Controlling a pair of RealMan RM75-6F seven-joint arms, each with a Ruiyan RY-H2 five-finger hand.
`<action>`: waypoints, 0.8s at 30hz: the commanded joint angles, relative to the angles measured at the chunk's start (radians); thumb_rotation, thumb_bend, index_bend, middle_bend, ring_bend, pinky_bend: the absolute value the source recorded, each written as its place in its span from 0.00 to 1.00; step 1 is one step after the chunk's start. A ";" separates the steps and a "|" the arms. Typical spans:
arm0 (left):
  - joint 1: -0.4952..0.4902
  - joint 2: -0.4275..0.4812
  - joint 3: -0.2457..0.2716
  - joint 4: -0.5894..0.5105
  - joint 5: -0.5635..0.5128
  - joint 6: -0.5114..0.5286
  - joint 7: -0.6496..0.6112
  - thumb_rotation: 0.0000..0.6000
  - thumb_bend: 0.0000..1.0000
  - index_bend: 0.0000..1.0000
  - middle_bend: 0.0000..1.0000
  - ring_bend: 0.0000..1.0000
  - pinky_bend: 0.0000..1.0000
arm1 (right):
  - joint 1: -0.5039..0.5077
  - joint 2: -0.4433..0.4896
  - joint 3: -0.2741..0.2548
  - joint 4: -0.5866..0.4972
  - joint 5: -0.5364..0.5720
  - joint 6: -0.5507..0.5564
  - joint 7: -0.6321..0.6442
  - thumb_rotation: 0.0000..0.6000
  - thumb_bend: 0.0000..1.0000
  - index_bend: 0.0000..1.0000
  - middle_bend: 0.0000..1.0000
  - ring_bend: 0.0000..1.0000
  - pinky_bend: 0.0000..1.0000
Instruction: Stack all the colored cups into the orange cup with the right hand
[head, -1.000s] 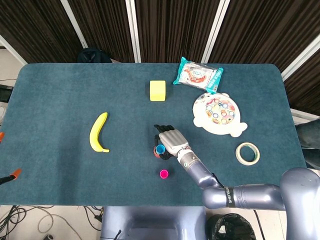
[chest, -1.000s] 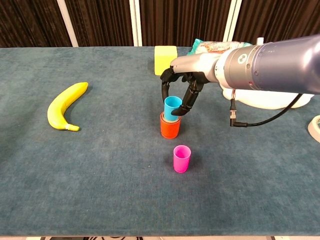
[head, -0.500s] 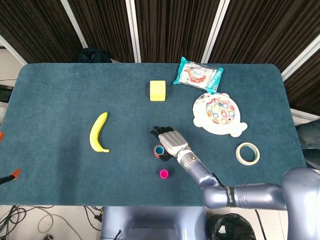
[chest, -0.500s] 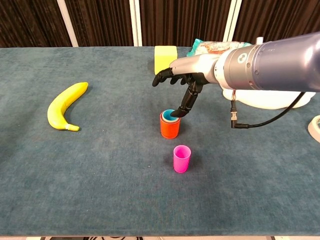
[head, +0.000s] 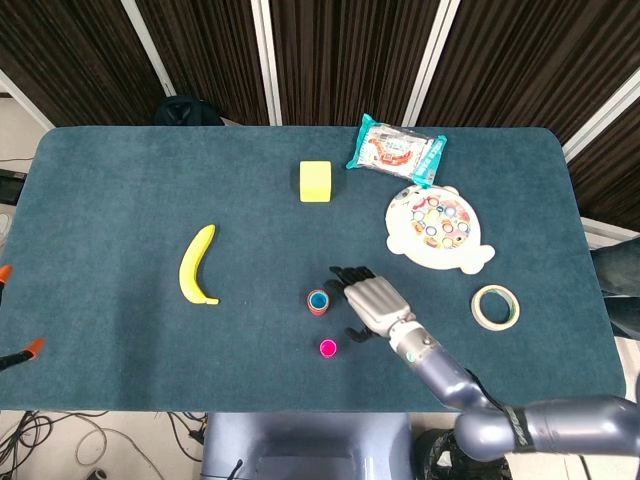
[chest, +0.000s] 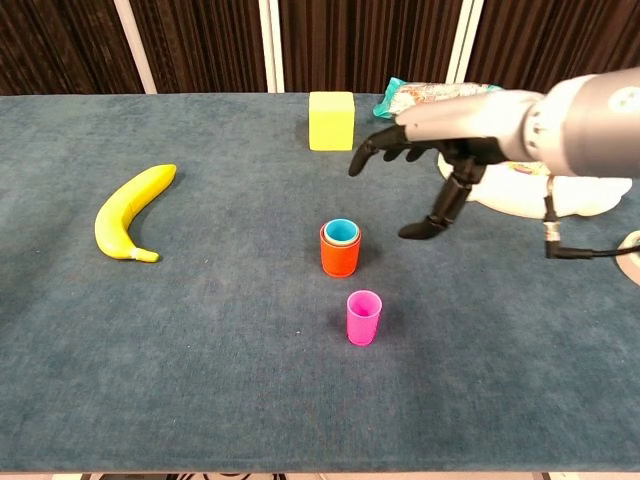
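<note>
Hand: my right hand (head: 372, 303) (chest: 440, 160) hovered above the table (head: 120, 200) (chest: 150, 350) with fingers spread wide, holding nothing, at about 3 o'clock from the orange cup and apart from it.
Orange cup: orange cup (head: 318, 303) (chest: 340, 252) stood upright near the table's middle.
Blue cup: blue cup (head: 318, 299) (chest: 340, 232) sat nested inside the orange cup, only its rim showing.
Pink cup: pink cup (head: 328, 348) (chest: 364, 317) stood upright alone, near the orange cup at about 5 o'clock.
Left hand: only its fingertips in view, at the head view's left edge.
Banana: banana (head: 196, 266) (chest: 131, 211) lay well apart at 9 o'clock from the cups.
Yellow block: yellow block (head: 315, 181) (chest: 331, 120) sat at 12 o'clock from the cups.
Far side: snack packet (head: 396, 149) (chest: 425, 93), white toy plate (head: 438, 229) and tape roll (head: 495, 307) lay toward 2 and 3 o'clock.
</note>
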 joint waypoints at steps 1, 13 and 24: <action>-0.001 -0.003 0.002 0.001 0.001 -0.001 0.005 1.00 0.00 0.00 0.00 0.00 0.04 | -0.113 0.054 -0.094 -0.082 -0.197 0.045 0.050 1.00 0.39 0.18 0.00 0.08 0.10; -0.004 -0.010 0.003 0.003 0.001 -0.005 0.017 1.00 0.00 0.00 0.00 0.00 0.04 | -0.243 -0.084 -0.170 0.028 -0.456 0.149 0.000 1.00 0.39 0.22 0.00 0.08 0.10; -0.006 -0.010 0.002 0.006 -0.002 -0.007 0.014 1.00 0.00 0.00 0.00 0.00 0.04 | -0.256 -0.169 -0.128 0.098 -0.417 0.136 -0.048 1.00 0.39 0.25 0.00 0.08 0.10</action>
